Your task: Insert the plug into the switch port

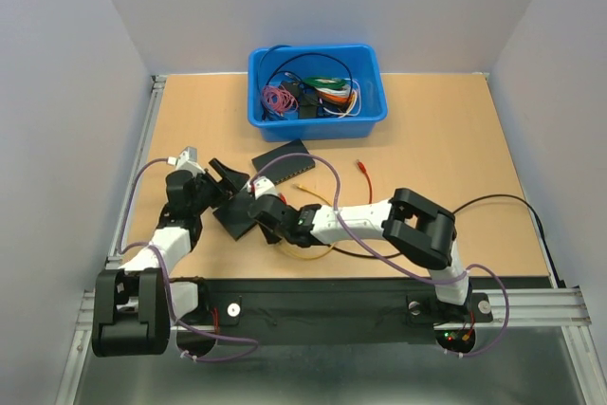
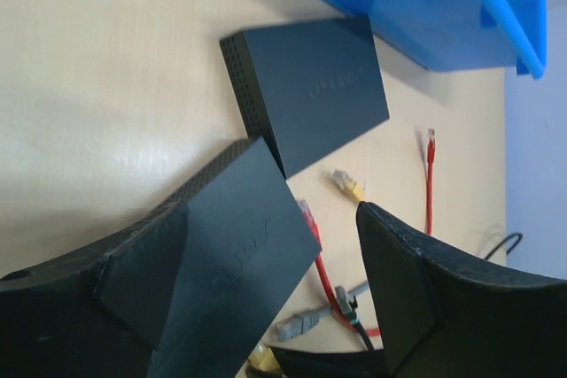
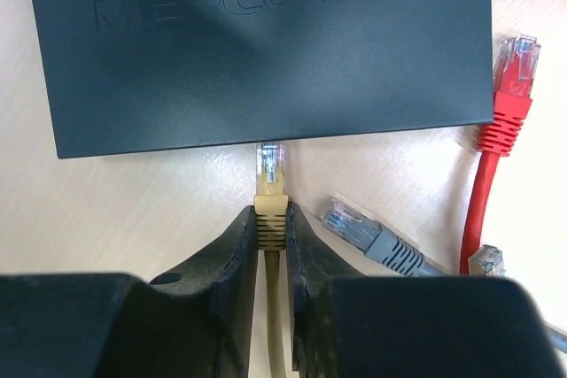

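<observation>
Partway: right pincer [image 3: 270, 236] pinches the yellow plug [image 3: 270, 170], tip at the switch [image 3: 266, 50] edge, not visibly seated. Insertion pending. Left pincer [image 2: 275, 214] gapes wide, gripping nothing.

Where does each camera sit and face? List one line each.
Top external: above, behind the robot; looks down on left arm, right arm, blue bin.
Left wrist: past open left pincer at near switch, far switch.
Right wrist: along right pincer, shut on yellow plug, toward near switch.
Shared: both wrist views show near switch.
</observation>
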Controlling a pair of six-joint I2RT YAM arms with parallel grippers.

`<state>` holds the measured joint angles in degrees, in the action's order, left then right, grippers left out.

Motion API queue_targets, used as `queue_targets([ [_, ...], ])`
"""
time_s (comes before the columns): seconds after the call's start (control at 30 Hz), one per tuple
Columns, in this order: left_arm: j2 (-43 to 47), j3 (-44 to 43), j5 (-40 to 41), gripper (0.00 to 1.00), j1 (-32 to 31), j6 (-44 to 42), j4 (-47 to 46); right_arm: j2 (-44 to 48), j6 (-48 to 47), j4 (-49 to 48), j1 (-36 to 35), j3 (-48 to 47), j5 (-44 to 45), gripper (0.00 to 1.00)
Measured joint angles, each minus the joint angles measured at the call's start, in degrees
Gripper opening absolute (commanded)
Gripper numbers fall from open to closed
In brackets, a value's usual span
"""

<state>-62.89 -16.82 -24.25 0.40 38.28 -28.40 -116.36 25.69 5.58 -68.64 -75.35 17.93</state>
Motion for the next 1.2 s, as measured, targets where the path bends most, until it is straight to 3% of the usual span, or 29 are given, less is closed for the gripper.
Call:
queue_targets([
  [0.17, -1.6, -4.0, 3.5, 0.88, 0.0, -1.2, 0.9, 1.3, 0.0, -0.9, 0.0, 2.1, -0.6, 0.0],
  [0.5, -15.0, -7.9, 5.1, 0.89, 0.0, -1.8, 4.3, 7.3, 0.2, 0.1, -0.1, 8.9, -1.0, 0.0],
  [0.8, -11.7, -5.0, 4.0, 0.89, -0.6, -1.4, 4.3, 9.0, -0.2, 0.1, -0.5, 9.3, -1.6, 0.0],
  [1.2, -8.2, -1.5, 4.3, 0.89, -5.0, -0.7, 3.4, 3.7, -0.7, 0.5, -0.7, 4.0, -1.9, 0.0],
])
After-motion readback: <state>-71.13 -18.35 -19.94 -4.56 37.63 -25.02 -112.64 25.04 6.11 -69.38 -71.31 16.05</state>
